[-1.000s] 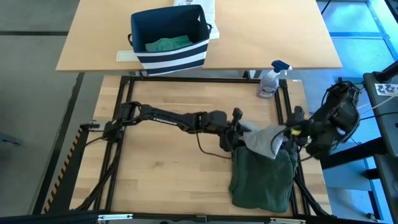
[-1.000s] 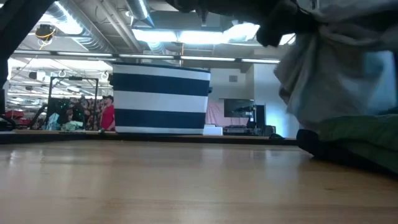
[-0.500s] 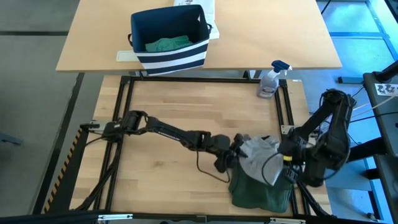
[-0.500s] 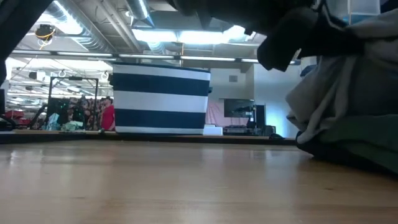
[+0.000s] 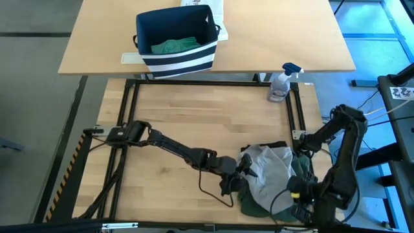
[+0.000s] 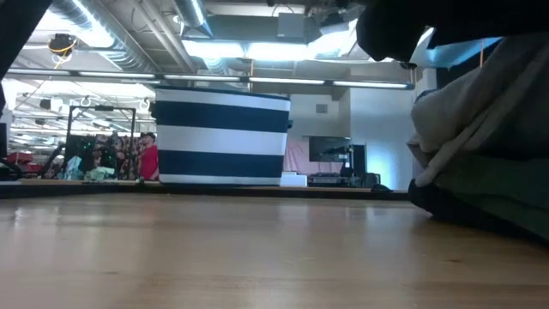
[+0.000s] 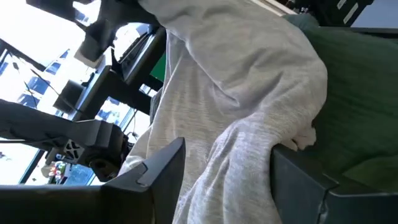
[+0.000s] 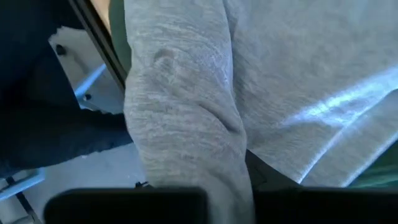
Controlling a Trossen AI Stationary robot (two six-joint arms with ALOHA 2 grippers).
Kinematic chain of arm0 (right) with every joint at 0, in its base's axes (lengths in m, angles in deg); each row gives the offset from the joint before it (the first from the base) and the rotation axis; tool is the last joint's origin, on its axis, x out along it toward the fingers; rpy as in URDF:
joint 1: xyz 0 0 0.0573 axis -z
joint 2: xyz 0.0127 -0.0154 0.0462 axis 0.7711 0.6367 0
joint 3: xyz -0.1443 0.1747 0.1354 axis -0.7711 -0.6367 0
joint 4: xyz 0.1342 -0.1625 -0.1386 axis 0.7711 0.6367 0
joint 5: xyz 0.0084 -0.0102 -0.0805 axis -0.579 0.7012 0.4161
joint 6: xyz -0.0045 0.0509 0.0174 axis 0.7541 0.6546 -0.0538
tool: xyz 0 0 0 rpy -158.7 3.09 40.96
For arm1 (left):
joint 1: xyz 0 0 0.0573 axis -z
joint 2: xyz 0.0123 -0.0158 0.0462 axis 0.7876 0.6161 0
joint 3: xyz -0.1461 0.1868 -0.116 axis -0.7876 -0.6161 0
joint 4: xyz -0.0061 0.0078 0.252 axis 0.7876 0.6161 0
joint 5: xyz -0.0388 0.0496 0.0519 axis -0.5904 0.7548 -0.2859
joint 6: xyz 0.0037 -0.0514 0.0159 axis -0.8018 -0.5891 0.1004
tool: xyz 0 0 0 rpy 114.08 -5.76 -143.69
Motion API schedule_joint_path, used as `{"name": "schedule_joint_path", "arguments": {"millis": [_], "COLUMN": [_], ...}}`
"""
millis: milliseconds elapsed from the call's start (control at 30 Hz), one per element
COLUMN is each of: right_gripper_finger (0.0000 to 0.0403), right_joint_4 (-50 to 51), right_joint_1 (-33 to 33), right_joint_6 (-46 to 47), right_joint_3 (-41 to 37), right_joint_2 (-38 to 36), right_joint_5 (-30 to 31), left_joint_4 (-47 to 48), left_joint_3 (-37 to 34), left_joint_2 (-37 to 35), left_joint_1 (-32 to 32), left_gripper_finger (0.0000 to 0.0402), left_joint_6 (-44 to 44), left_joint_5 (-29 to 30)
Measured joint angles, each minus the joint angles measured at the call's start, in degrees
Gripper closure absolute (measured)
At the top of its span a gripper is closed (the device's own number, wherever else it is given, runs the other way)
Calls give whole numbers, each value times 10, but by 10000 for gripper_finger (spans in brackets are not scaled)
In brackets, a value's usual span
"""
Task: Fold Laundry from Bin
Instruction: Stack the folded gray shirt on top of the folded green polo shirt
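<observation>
Gaping left end effector (image 5: 240,173) straddles grey garment (image 5: 268,171).

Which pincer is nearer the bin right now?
Left. The left pincer is at the grey garment's left edge, toward the table's front. The right pincer sits farther right and nearer the front edge, so farther from the bin.

A: The light grey garment (image 7: 249,81) is a soft, matt knit with a fine heathered grain. The dark green garment (image 5: 275,204) under it, lower right of the high view, is thicker matt cloth.

B: And the table (image 5: 174,110)?

A: Pale wood with visible planks and a faint sheen. The bin (image 5: 174,39), upper middle, is matt woven fabric. The spray bottle (image 5: 282,83) is probably glossy plastic.
</observation>
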Motion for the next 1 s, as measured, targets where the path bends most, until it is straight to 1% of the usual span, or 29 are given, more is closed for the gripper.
{"name": "schedule_joint_path", "arguments": {"millis": [67,133,233,367,433,500,600,667,733,800,900,1000], "right_gripper_finger": [369,351,320,272,247,222,187,166,149,135,124,123], "right_joint_4": [-7,0,0,-1,-5,-11,-14,-16,-21,-38,-82,-121], "right_joint_1": [0,2,7,5,5,5,5,5,5,5,5,5], "right_joint_6": [0,0,0,11,17,17,15,10,8,4,-6,-17], "right_joint_3": [0,0,0,0,0,0,0,0,0,0,0,0], "right_joint_2": [20,37,52,55,55,55,55,55,55,55,55,54], "right_joint_5": [-20,-53,-86,-86,-86,-92,-108,-121,-125,-124,-110,-99], "left_joint_4": [1,2,2,11,21,33,51,62,73,109,158,201], "left_joint_3": [0,0,0,1,1,1,1,1,1,1,1,1], "left_joint_2": [0,-1,-1,-1,-1,-1,-1,-1,-1,-14,-44,-74], "left_joint_1": [5,6,4,-4,-5,-7,-8,-8,-8,-4,1,4], "left_gripper_finger": [189,184,181,176,173,169,166,165,165,164,164,164], "left_joint_6": [0,-1,-12,-30,-28,-26,-28,-37,-53,-68,-78,-95], "left_joint_5": [8,19,43,53,67,83,87,81,57,33,12,-3]}}
